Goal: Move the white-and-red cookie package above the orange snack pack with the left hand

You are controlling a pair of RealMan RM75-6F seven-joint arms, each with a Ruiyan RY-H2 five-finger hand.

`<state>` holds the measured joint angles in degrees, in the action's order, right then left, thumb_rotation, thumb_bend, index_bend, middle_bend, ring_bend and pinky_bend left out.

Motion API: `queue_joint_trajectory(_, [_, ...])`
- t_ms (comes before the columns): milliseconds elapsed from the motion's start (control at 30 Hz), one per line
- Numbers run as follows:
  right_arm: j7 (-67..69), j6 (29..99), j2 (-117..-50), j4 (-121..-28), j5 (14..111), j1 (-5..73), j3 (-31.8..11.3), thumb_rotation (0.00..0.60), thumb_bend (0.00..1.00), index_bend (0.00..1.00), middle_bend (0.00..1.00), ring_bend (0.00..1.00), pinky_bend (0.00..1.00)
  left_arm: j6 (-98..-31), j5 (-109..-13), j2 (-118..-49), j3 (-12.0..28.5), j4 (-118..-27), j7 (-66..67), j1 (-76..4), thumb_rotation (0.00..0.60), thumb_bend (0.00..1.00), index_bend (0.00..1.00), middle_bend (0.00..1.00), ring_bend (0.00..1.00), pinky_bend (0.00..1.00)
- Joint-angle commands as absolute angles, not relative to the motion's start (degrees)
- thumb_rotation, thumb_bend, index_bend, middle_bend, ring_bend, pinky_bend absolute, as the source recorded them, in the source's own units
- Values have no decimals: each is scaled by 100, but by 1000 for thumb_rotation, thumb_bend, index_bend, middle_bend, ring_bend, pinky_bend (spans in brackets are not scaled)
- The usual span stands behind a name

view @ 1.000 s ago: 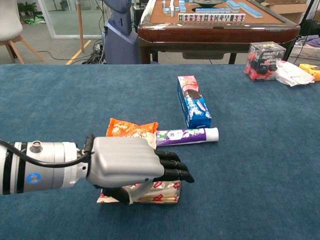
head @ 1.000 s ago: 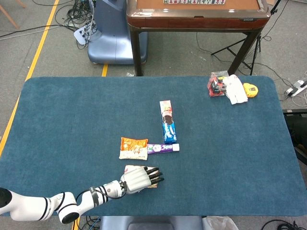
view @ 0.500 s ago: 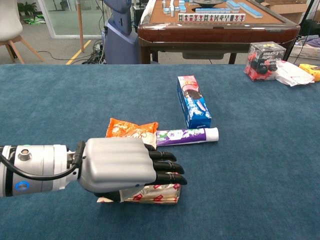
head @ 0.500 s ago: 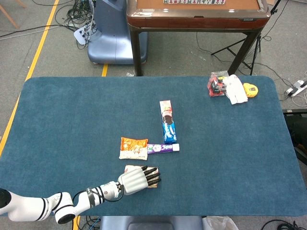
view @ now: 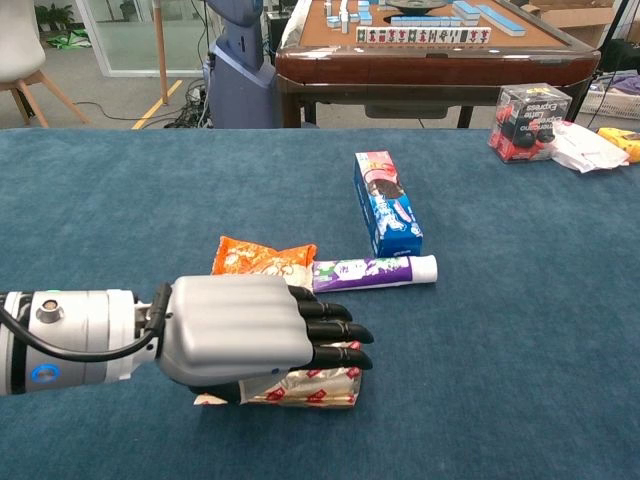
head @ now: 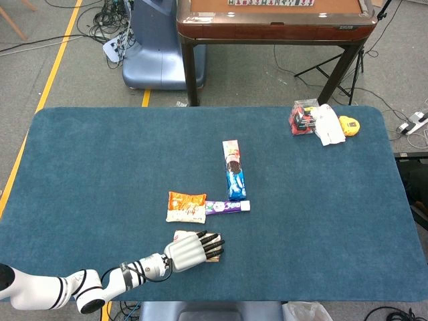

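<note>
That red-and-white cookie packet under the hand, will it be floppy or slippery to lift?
The cookie package lies flat and looks like thin glossy wrapper, so probably light and a bit slippery. Its low profile likely leaves the left hand little edge to grip. It shouldn't roll.

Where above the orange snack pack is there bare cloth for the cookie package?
Bare cloth lies beyond the orange snack pack, left of the blue cookie box. To its right the toothpaste tube crowds it. The left hand covers the white-and-red cookie package.
</note>
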<state>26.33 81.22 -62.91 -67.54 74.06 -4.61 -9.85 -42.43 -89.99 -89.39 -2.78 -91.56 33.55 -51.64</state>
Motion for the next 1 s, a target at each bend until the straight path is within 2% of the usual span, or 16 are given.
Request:
queue_joint_trajectory(33, [2641, 8121, -6292, -6750, 7404, -462, -987, 600, 279, 317, 304, 170, 317, -4168, -8902, -9001, -231, -9147, 3447, -5200, 600, 828, 57, 0, 0, 165])
queue_joint_trajectory(333, [2694, 8109, -6300, -6706, 7400, -468, -994, 600, 279, 317, 304, 170, 317, -4006, -8514, -9149, -124, -9070, 3820, -5273, 600, 827, 62, 0, 0, 165])
queue_joint_trajectory(733, [2746, 8122, -6304, -6674, 7402, -482, -1007, 600, 279, 317, 304, 170, 317, -4086, -8370, -9068, -219, -9128, 4038, -5253, 600, 826, 204, 0, 0, 165])
queue_joint_trajectory(1000, [2739, 8124, -6301, -6686, 7419, -482, -1001, 600, 279, 317, 304, 170, 317, -4118, -8226, -8843, -341, -9162, 4157, -5188, 600, 825, 237, 0, 0, 164])
